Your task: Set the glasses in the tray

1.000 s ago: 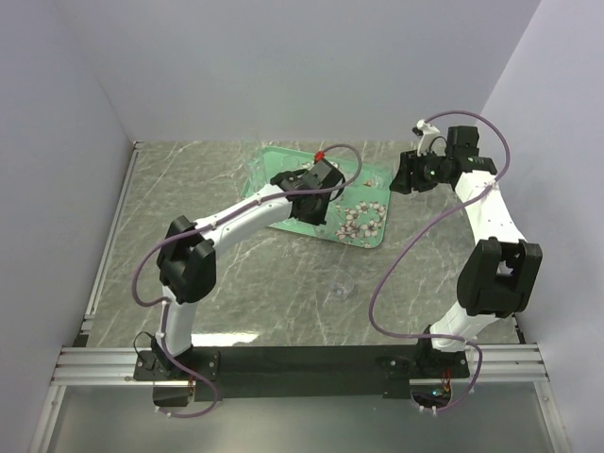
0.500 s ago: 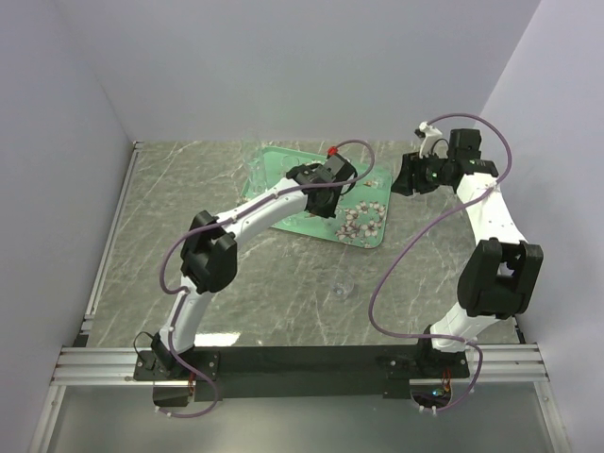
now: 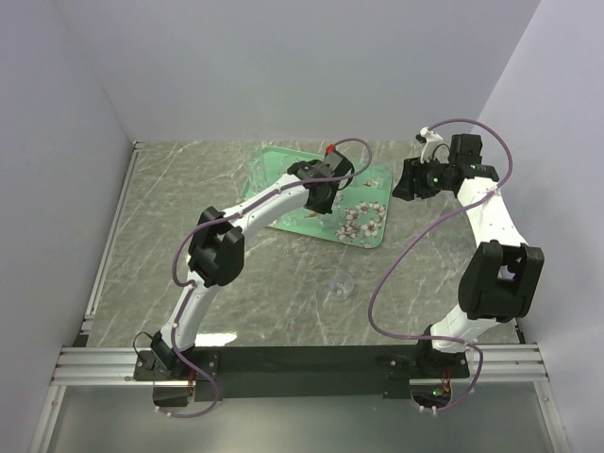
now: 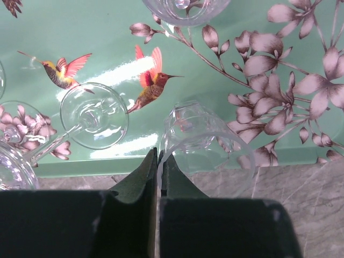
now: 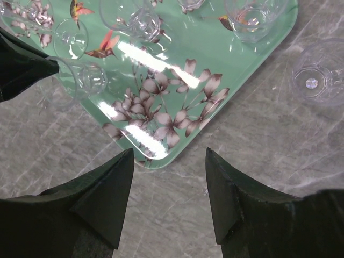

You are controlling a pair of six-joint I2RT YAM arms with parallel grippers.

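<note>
at the tray's (image 4: 107,21) near rim: left gripper (image 4: 159,153) pinched on the wall of a small glass (image 4: 207,142), tilted, hanging over rim and bench (image 4: 306,180). letting go here likely tips it off, or clips the stemmed glass (image 4: 94,115) just beside. right gripper (image 5: 169,154) spread, empty.

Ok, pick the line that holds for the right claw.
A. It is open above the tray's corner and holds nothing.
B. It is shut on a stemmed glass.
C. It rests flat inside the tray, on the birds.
A: in the right wrist view the right claw is open, and between its spread fingers only the corner of the tray and the table show.
</note>
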